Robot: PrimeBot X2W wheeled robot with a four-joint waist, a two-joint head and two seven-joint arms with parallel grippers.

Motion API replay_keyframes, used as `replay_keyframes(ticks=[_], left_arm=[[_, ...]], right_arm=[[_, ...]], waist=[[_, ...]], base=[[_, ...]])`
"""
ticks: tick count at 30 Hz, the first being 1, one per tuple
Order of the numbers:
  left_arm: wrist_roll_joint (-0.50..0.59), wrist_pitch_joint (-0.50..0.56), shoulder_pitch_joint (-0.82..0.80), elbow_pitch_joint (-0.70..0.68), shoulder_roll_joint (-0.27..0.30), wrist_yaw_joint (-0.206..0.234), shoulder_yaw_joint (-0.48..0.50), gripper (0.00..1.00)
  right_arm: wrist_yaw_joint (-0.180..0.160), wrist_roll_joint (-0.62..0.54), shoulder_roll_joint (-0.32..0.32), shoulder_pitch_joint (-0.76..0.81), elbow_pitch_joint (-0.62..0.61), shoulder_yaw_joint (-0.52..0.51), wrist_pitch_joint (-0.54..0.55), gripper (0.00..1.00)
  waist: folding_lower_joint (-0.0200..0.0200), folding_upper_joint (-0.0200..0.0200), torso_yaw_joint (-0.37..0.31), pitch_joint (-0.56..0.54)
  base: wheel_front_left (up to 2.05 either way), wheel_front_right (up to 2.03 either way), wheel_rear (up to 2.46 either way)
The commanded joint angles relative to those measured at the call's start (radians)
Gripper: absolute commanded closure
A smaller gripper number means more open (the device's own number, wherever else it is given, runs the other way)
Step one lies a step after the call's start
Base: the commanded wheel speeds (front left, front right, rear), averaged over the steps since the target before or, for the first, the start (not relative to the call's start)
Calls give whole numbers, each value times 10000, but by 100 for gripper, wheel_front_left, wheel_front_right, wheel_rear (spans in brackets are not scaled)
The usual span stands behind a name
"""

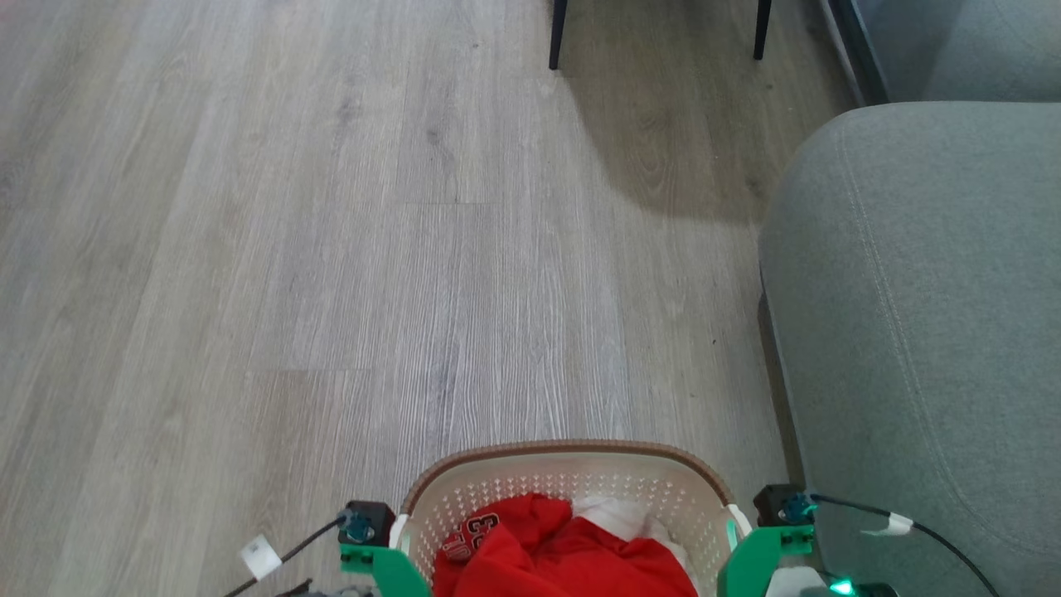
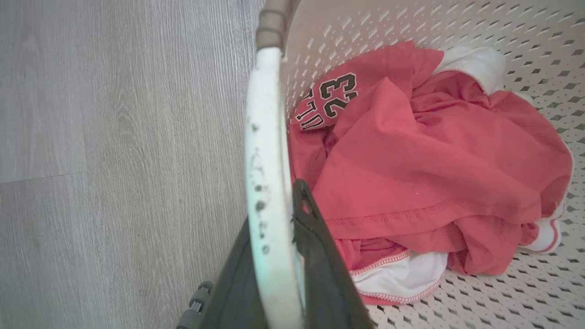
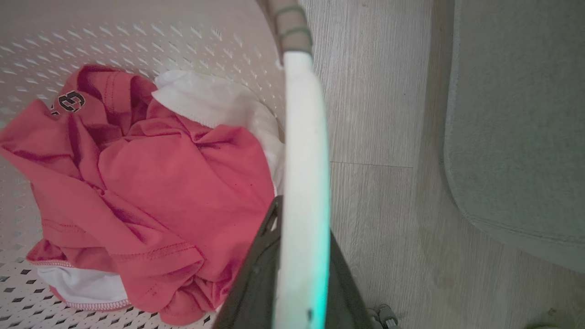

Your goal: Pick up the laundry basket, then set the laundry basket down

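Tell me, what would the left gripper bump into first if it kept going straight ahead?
Probably the brown rim of the laundry basket. The left gripper is shut on the white handle, pointing along it toward that rim. Depth is unclear.

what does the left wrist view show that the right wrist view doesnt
Left wrist view, not the right: the left gripper with its fingers either side of the speckled left handle, and the whole "23" print.
Right wrist view, not the left: the right gripper astride the right handle, and the grey sofa.
Both: the perforated wall of the laundry basket, the red shirt, a white garment and the wood floor.
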Motion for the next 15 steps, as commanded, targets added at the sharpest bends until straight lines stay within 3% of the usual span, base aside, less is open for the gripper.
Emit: replay_keyframes(ticks=[1,15], left_arm=[[-66,-148,-346,33,240,10,45,100],[-257,-299,-508,78,240,47,-156,100]], right_arm=[[-17,47,-83,-401,-45,214,-205,100],[-17,318,-83,-708,9,549,-536,100]], waist=[[1,-1,-11,22],[1,-1,-147,407]], base=[[0,0,0],[0,0,0]])
